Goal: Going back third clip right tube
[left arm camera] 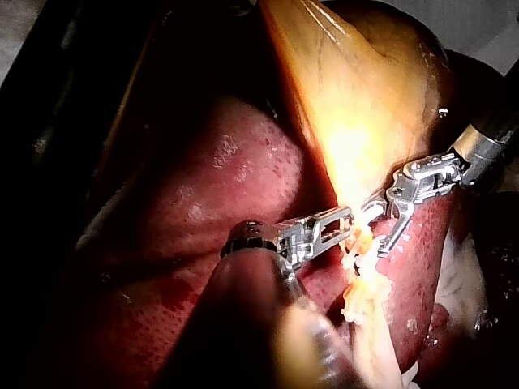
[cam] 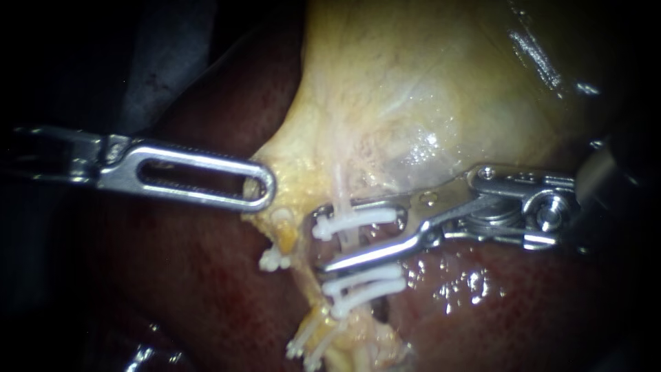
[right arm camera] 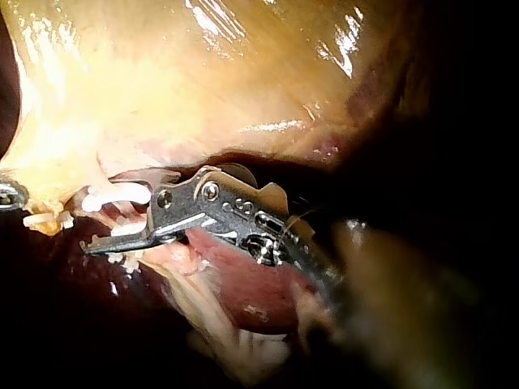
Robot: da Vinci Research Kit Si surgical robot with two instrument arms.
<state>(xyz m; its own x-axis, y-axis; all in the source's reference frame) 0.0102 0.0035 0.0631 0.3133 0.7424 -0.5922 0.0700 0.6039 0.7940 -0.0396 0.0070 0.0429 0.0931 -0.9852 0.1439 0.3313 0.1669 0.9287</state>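
The right tube (cam: 342,200) runs down from the gallbladder (cam: 413,83), pale and thin. Three white clips sit across it: one (cam: 358,219) higher up and two (cam: 365,275) close together lower down. My right instrument (cam: 322,241) has its jaws open around the tube, the upper jaw just above the top clip and the lower jaw between that clip and the lower pair. In the right wrist view the open jaws (right arm camera: 101,211) straddle a white clip (right arm camera: 113,194). My left instrument (cam: 265,186) is shut on the gallbladder's yellow edge, left of the tubes; the left wrist view (left arm camera: 340,220) shows the same hold.
The left tube (cam: 286,241) carries white clips (cam: 274,260), with more clips (cam: 303,351) lower down. Dark red liver (cam: 172,296) surrounds the tubes on both sides. Wet, glistening tissue (cam: 461,282) lies under my right instrument's shaft.
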